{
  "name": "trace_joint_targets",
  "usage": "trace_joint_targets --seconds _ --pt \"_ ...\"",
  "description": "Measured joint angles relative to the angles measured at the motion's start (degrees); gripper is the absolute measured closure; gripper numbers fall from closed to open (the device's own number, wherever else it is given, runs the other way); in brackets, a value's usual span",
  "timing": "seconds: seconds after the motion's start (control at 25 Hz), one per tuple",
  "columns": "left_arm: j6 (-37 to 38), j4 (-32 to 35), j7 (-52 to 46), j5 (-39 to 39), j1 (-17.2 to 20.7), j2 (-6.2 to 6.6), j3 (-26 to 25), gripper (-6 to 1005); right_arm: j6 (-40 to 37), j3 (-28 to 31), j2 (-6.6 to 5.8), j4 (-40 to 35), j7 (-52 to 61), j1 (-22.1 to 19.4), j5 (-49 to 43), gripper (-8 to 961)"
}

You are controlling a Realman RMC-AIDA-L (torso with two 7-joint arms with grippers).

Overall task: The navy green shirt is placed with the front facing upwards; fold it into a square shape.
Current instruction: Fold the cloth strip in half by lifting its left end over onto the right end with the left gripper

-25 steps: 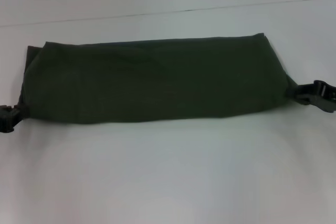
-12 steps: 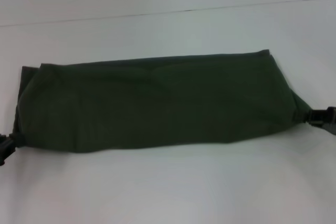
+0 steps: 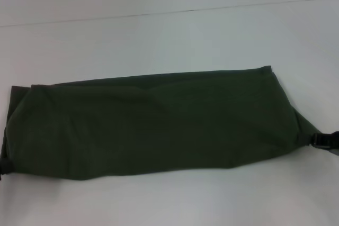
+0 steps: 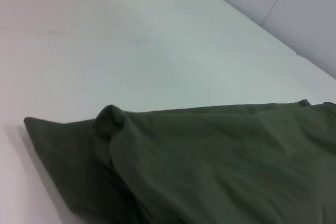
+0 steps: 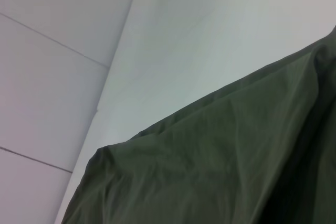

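Observation:
The navy green shirt [image 3: 153, 123] lies on the white table as a long folded band with its plain green side up; no lettering shows. My right gripper [image 3: 318, 140] is shut on the band's near right corner, and the cloth is drawn to a point there. Only a dark tip of my left gripper [image 3: 2, 166] shows at the picture's left edge, holding the near left corner. The left wrist view shows a bunched corner of the shirt [image 4: 220, 161]. Taut green cloth of the shirt [image 5: 220, 161] fills the lower right of the right wrist view. Neither wrist view shows fingers.
The white table [image 3: 169, 41] stretches bare behind the shirt to a thin seam line [image 3: 212, 8] at the back. A narrow strip of table lies in front of the shirt. Pale wall panels [image 5: 47, 77] stand beyond the table's right end.
Both grippers have pulled the folded shirt toward me; the whole band has slid down the head view. The left gripper has moved almost out of the picture.

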Motion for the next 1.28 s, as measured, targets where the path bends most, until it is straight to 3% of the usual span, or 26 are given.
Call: trace_joint_targets --seconds 0.4,0.64,1.28 --pt "3.5 1.2 0.2 0.9 2.8 -0.01 -1.5 987 -2.1 0.5 0.05 0.0 -0.3 -3.2 -0.1 903" --pt "6.9 2.1 1.4 4.1 3.3 0.3 -5.4 986 -1.8 0.6 -0.06 0.0 0.1 -4.8 -0.1 899" --pt "7.3 1.9 2.3 7.2 3.6 0.31 -5.9 985 -1.3 3.3 -0.21 0.0 0.5 -7.4 -0.9 889"
